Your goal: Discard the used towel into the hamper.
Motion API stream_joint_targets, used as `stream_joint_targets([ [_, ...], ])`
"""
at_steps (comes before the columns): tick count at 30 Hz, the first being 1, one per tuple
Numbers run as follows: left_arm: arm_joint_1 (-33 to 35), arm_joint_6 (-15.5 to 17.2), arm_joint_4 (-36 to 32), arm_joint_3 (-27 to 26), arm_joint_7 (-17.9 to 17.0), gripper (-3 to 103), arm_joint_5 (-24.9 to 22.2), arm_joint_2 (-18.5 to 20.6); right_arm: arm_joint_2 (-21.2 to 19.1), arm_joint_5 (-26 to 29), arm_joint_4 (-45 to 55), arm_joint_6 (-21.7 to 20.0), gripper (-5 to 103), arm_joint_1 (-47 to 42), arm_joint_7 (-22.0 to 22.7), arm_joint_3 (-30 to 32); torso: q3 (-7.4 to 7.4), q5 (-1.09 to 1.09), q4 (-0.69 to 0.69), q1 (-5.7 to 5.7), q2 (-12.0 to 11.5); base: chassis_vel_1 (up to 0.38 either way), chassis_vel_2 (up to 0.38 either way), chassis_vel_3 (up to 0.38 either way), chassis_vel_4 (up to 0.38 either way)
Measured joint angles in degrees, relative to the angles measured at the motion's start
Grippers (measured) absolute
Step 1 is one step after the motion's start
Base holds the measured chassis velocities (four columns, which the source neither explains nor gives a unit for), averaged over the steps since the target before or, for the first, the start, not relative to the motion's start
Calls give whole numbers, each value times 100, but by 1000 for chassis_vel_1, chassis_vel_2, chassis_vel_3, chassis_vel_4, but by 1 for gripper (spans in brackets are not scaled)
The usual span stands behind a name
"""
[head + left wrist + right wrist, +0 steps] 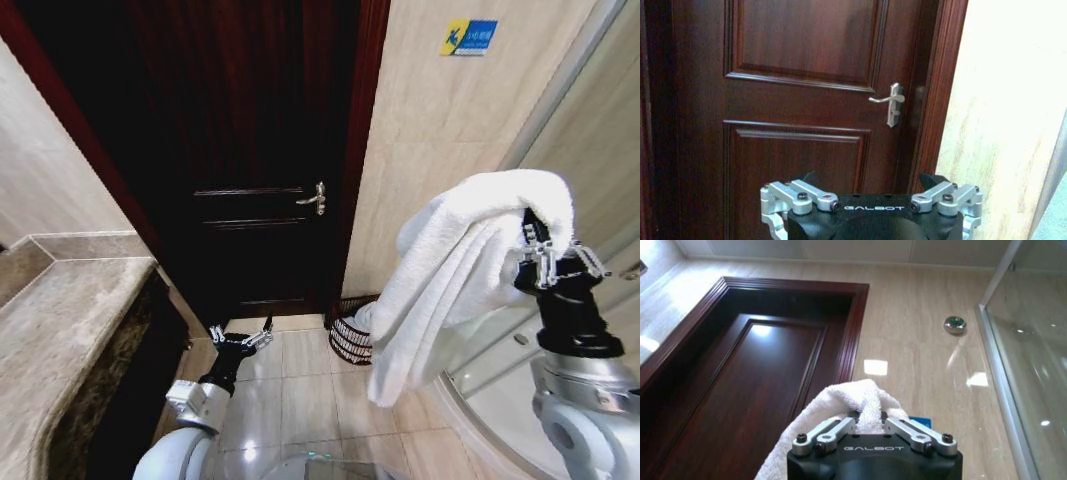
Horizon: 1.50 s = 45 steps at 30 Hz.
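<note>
Beside the dark wooden door (250, 150), at the foot of its right frame, the hamper (352, 338) stands on the tiled floor (300, 400) against the beige wall (430, 120). Its dark ribs are partly covered by the lower folds of the white towel (450, 270), which hangs in front of it in the head view. The right gripper (535, 240) is raised high, to the right of the door and well above the hamper, with its fingers (840, 427) clamped together on a bunched fold of the towel. From the fingers the cloth rises in a hump, then drapes down and toward the door in a long fall, its lowest corner ending just right of the hamper and above the floor. The left gripper (240, 338) is held low in front of the door, left of the hamper and apart from it, its fingers (262, 340) spread apart with nothing between them. A stone bench (60, 340) runs along the wall left of the door.
</note>
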Motion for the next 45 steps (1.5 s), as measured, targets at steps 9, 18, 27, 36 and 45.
stream_joint_targets([
  [9, 0, 0, 0, 0, 0, 100, 0, 0, -2, 6, 0, 0, 8, 9, -7, -2, 0, 0, 1, 0, 0, -58, 62, 65, -55],
  [18, 0, 0, 0, 0, 0, 100, 0, 0, 4, 20, 0, 13, 8, 36, -38, -25, 0, 0, 0, 0, 0, -66, 63, 67, -58],
  [27, 0, 0, 0, 0, 0, 100, 0, 0, 5, 36, 0, 26, 8, 91, -60, -70, 0, 0, 0, 0, 0, -60, 65, 62, -64],
  [36, 0, 0, 0, 0, 0, 100, 0, 0, -79, 63, 0, 24, 8, 238, -78, -125, 0, -1, 0, 0, 0, -67, 66, 52, -59],
  [45, 0, 0, 0, 0, 0, 100, 0, 0, -125, 123, 0, 21, 8, 333, -137, -178, 0, 0, 0, 0, 0, -64, 64, 56, -68],
])
